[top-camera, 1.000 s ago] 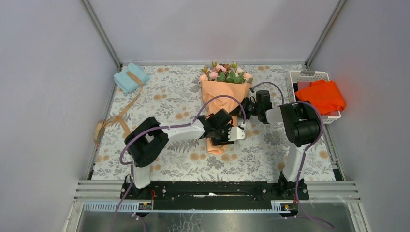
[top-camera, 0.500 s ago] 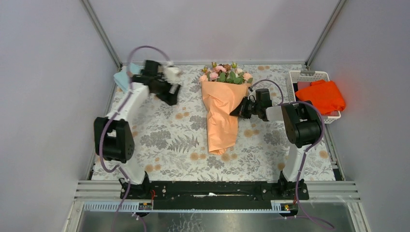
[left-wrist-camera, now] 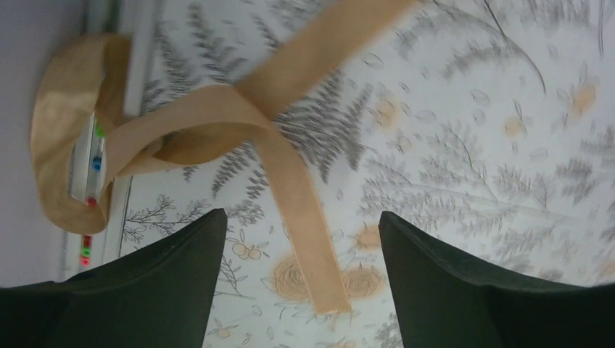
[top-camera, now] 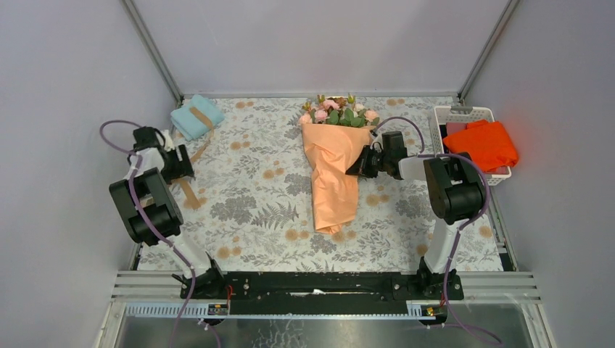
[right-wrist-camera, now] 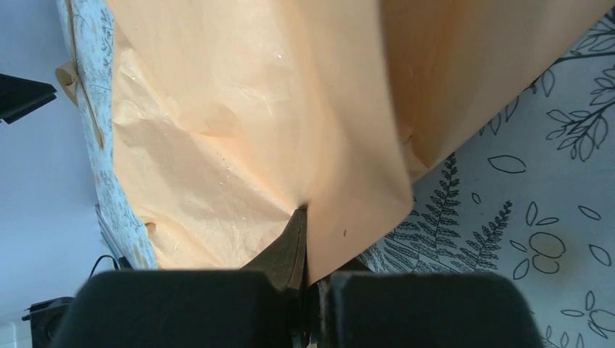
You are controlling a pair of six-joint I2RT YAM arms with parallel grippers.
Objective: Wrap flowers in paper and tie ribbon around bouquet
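- Top view: the bouquet (top-camera: 332,177) lies in the middle of the tablecloth (top-camera: 254,217), with the flowers (top-camera: 338,111) toward the far edge and the tail toward us. The right gripper (top-camera: 358,166) is tucked into its right flank. Over at the left edge, the left gripper (top-camera: 177,164) hangs by the ribbon (top-camera: 189,193). The ribbon trails from the blue cloth (top-camera: 190,120) down that side, well apart from the bouquet, so the left arm is plainly the nearer one. From up here we can't tell whether it touches the strip.
- Left wrist: the jaws are spread wide with nothing in them. The ribbon's loose end lies flat and runs down the gap between the two fingers (left-wrist-camera: 152,290). Its long axis points toward us, crosswise to the closing stroke. We'd say a straight drop and a squeeze would catch it.
- Right wrist: the jaws are clamped tight on a fold of the paper (right-wrist-camera: 239,130), and creases fan out from the pinch. That hand looks to be pinning the wrap.
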